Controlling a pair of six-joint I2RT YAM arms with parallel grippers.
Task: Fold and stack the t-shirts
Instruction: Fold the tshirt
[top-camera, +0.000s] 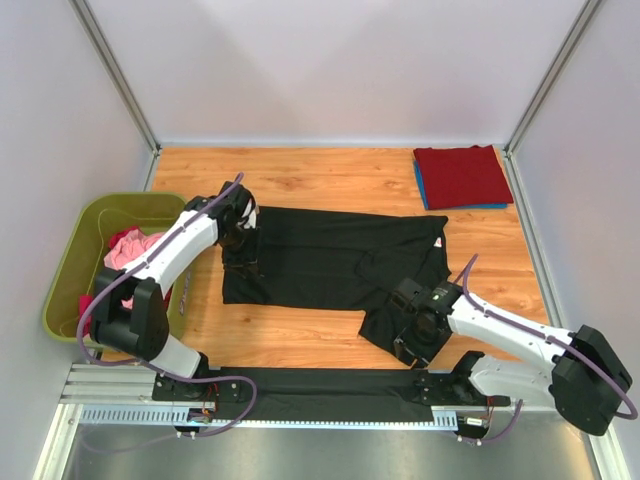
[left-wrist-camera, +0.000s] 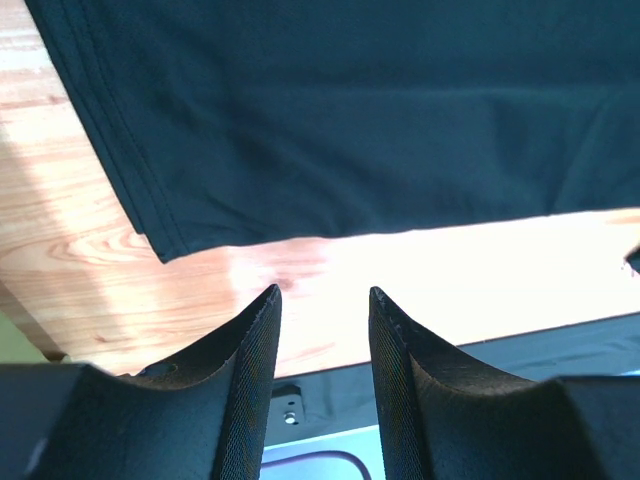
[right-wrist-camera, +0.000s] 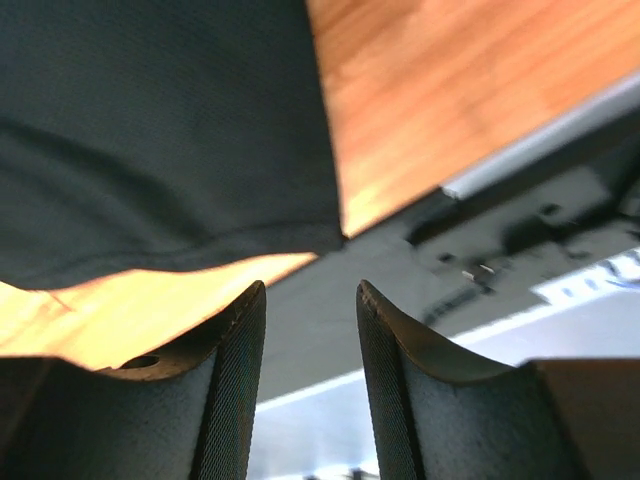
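A black t-shirt (top-camera: 330, 260) lies partly folded across the middle of the wooden table. My left gripper (top-camera: 243, 230) hovers at its left edge. In the left wrist view that gripper (left-wrist-camera: 322, 292) is open and empty, with the shirt's hemmed corner (left-wrist-camera: 165, 245) just ahead of the fingertips. My right gripper (top-camera: 410, 320) is over the shirt's near right sleeve. In the right wrist view it (right-wrist-camera: 310, 287) is open with nothing between its fingers, the black cloth (right-wrist-camera: 150, 130) lying ahead and to the left. A folded dark red t-shirt (top-camera: 462, 175) rests on a blue one (top-camera: 421, 188) at the back right.
An olive-green bin (top-camera: 75, 240) stands at the left edge of the table, with pink and magenta shirts (top-camera: 130, 248) inside. A black strip and a metal rail (top-camera: 300, 395) run along the near edge by the arm bases. White walls close in the table on three sides.
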